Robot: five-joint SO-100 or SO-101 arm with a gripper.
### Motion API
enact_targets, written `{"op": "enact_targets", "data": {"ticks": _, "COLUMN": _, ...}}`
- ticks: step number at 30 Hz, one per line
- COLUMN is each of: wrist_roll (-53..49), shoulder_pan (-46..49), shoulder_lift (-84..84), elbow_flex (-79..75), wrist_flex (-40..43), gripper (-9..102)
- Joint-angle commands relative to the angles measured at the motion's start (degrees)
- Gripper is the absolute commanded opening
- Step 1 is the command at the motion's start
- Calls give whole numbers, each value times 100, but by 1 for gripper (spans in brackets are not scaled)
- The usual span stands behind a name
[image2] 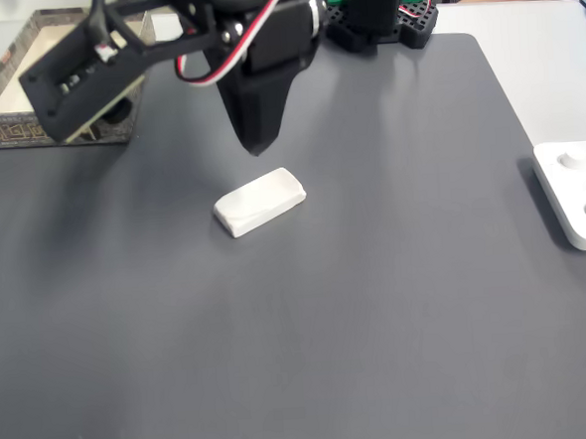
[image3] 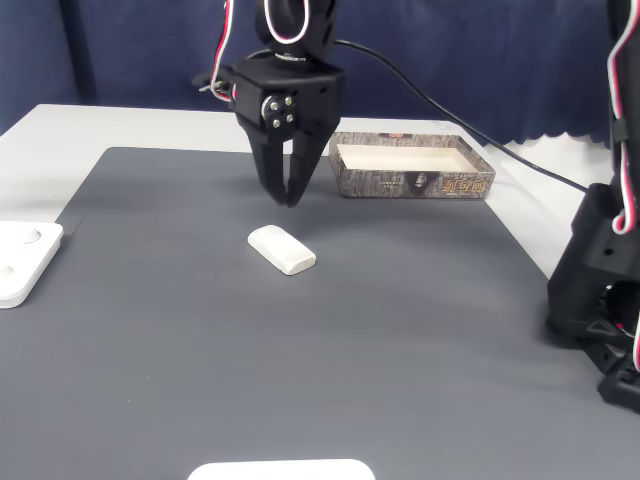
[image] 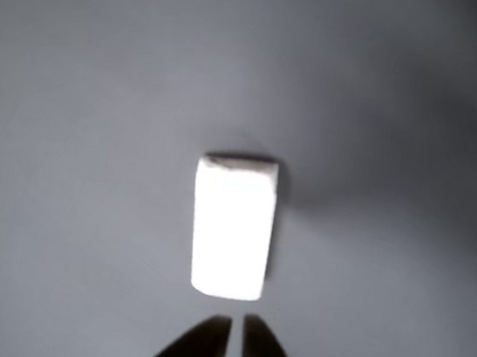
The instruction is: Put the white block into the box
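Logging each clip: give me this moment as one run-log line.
phase: approach | gripper: nearly shut, above mat, empty | white block: flat on mat, untouched | box: empty

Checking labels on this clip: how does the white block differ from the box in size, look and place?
The white block is much smaller than the box. The block is plain bright white with rounded corners; the box has cream inner walls and a speckled grey-brown printed outside. The block lies near the middle of the dark mat, just below the gripper; the box sits at the mat's far edge. Both are rectangular and rest flat, untouched.
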Motion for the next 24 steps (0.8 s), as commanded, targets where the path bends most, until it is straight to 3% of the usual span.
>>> {"op": "enact_targets", "data": {"ticks": 1, "wrist_roll": 149, "shoulder_pan": 123, "shoulder_lift": 44, "elbow_flex": 44, "wrist_flex": 53, "gripper": 2}}
{"op": "enact_targets", "data": {"ticks": 11, "wrist_roll": 545, "shoulder_pan": 220, "shoulder_lift": 35, "elbow_flex": 35, "wrist_flex": -26, "gripper": 19}}
{"op": "enact_targets", "data": {"ticks": 24, "wrist_roll": 756, "shoulder_pan": 308, "shoulder_lift": -88, "elbow_flex": 308, "wrist_flex": -97, "gripper": 23}}
